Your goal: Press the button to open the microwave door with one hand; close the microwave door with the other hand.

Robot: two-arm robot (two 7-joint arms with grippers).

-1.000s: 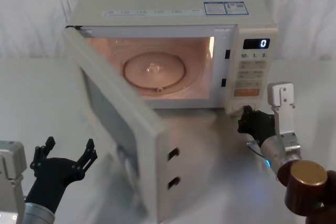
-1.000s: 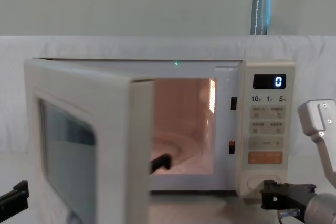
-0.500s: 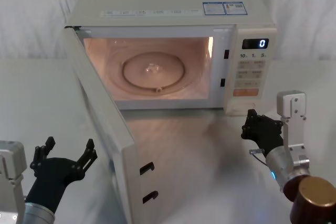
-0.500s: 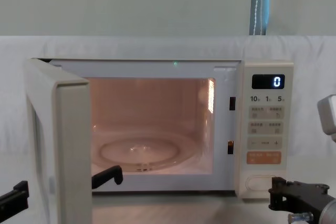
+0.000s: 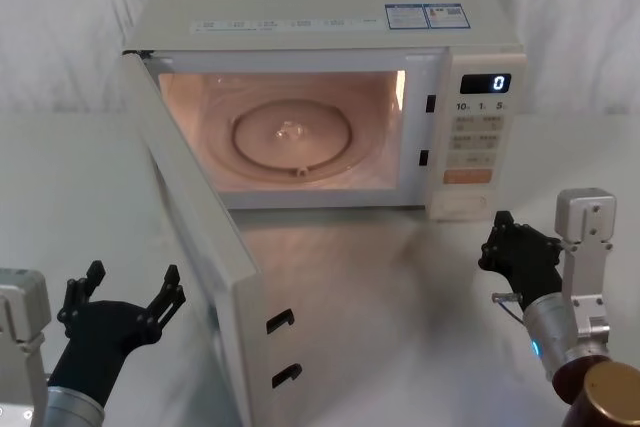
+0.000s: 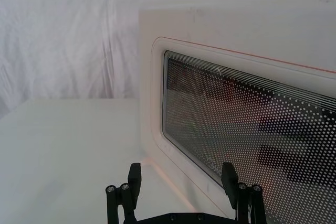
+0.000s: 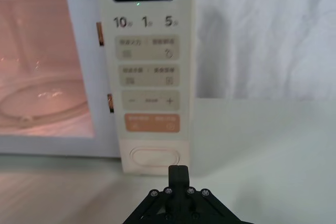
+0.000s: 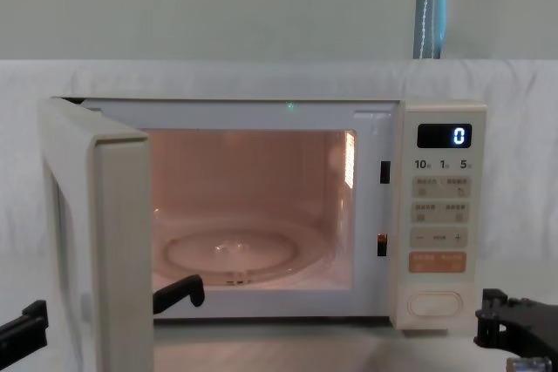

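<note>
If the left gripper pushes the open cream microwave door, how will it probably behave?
The cream microwave door with the dark glass window looks like a rigid panel hinged at the left, so it should swing, not flex. The open left gripper hovers beside its outer face. The boxy cream microwave probably stays put.

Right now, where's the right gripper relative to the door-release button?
In the head view the right gripper sits low on the table's right side, just off the button at the microwave panel's bottom, not touching it.

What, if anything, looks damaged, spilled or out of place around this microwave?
Nothing stands out. The microwave door stands wide open, the lit cavity holds just its glass turntable, the left gripper is open beside the door, and the right gripper sits shut before the button.
</note>
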